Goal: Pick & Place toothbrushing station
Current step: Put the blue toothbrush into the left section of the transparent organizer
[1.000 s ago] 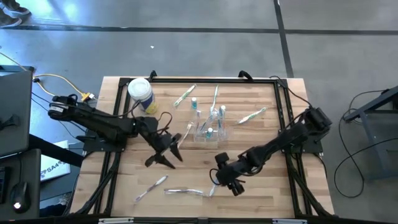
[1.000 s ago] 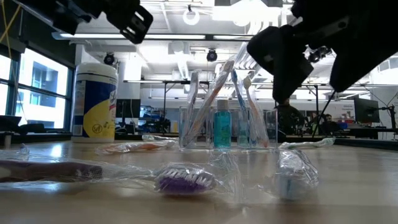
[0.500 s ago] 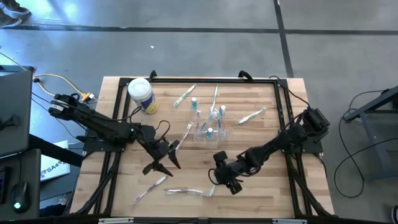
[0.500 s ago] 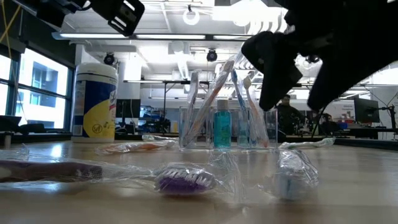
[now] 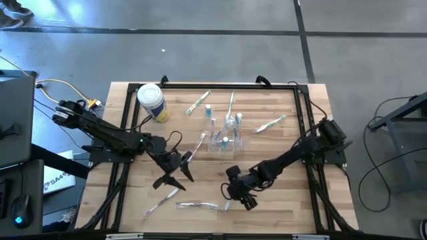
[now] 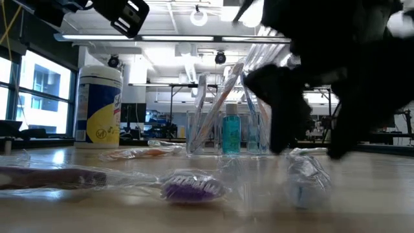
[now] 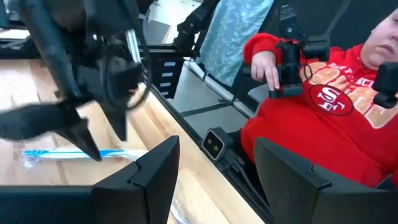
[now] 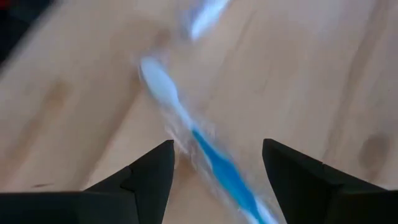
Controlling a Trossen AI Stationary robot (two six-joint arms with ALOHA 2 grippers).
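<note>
The small clear plastic toothbrush holder (image 5: pixel 225 135) stands upright at centre frame on the wooden worktop (image 5: pixel 280 153), holding toothbrushes and a blue bottle. The right gripper (image 5: pixel 241 197), fingers spread and empty, hangs low above what appears to be a wrapped blue-handled toothbrush (image 8: pixel 214 163), lower centre. The left gripper (image 5: pixel 175 176), fingers likewise released, sits left of the holder.

A small, boxy toothbrushing station of clear see-through plastic (image 5: pixel 225 137) (image 6: pixel 233 133) is seen standing upright near the middle of the wooden table. Several toothbrushes are held in it, leaning at angles, and a small teal-blue bottle is set among them. It is gripped by nothing.
</note>
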